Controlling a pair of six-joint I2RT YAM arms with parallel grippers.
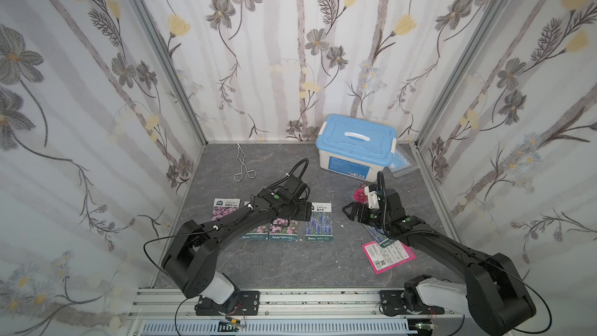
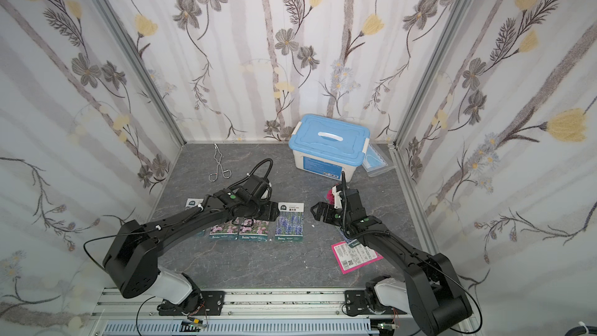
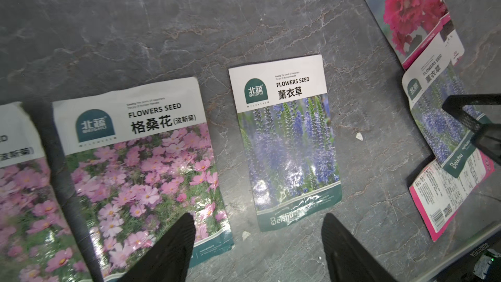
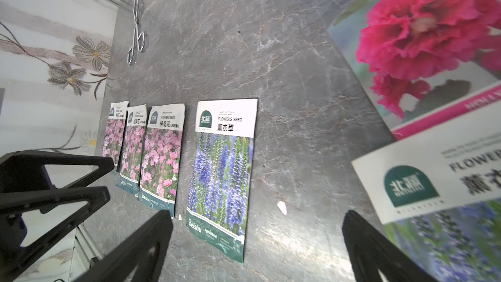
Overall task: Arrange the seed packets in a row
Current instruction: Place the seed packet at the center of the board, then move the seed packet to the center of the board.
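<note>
Left arm [image 1: 232, 221] is covering the top halves of the nearest pink-flower packet [image 1: 283, 230], just left of the row lavender packet [image 1: 319, 223], and of the next pink-flower packet [image 1: 256, 232] further left, in both top views. The left wrist view's edge is cropping that next one too. Right of the row lavender packet, right arm [image 1: 429, 240] is hiding most of the second lavender packet [image 1: 374, 235] and a corner of the pink-backed packet [image 1: 386, 258], whose print is coming out too small to read. Carnation packet [image 1: 358, 194], right and behind, is showing only a magenta patch. In the right wrist view it's blurring and running off frame. Box [image 1: 355, 147] is masking part of the clear pouch [image 1: 402, 166], far behind-right.
</note>
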